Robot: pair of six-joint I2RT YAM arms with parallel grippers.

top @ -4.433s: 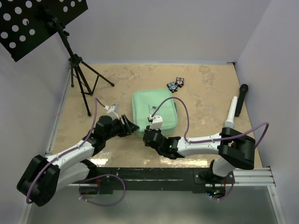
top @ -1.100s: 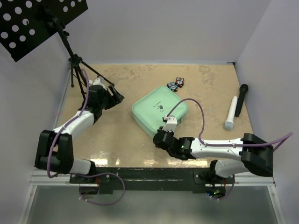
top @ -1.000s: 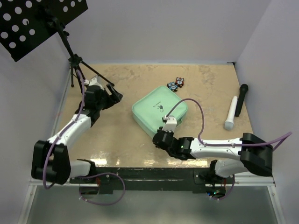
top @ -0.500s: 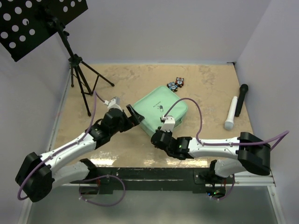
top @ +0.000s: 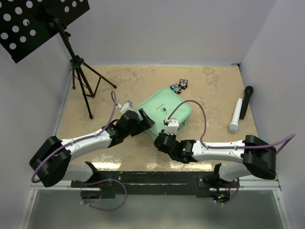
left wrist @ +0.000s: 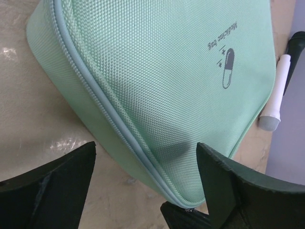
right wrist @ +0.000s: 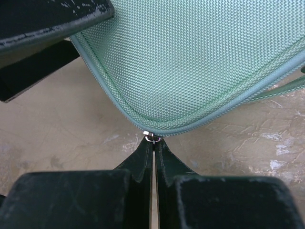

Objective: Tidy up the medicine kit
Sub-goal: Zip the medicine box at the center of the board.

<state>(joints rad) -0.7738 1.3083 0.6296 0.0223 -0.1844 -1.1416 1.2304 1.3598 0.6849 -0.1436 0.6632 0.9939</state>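
Note:
The medicine kit [top: 164, 110] is a mint-green zipped case lying closed and turned at an angle in the middle of the table, with a pill mark [left wrist: 228, 62] on its lid. My left gripper [top: 144, 119] is open wide, its two fingers either side of the kit's near-left corner [left wrist: 157, 157] without pinching it. My right gripper [top: 164, 138] sits at the kit's near corner. Its fingers are shut on the small metal zipper pull [right wrist: 152, 138], which sticks out from the zip seam of the kit [right wrist: 190, 62].
A music stand's tripod [top: 82, 83] stands at the far left. Two small owl figures [top: 180, 86] lie just behind the kit. A white microphone [top: 235, 115] and a black one [top: 246, 101] lie by the right wall.
My left arm swung from beside the tripod back to the kit's near-left corner and its jaws opened wide. The right gripper stayed shut at the zipper.

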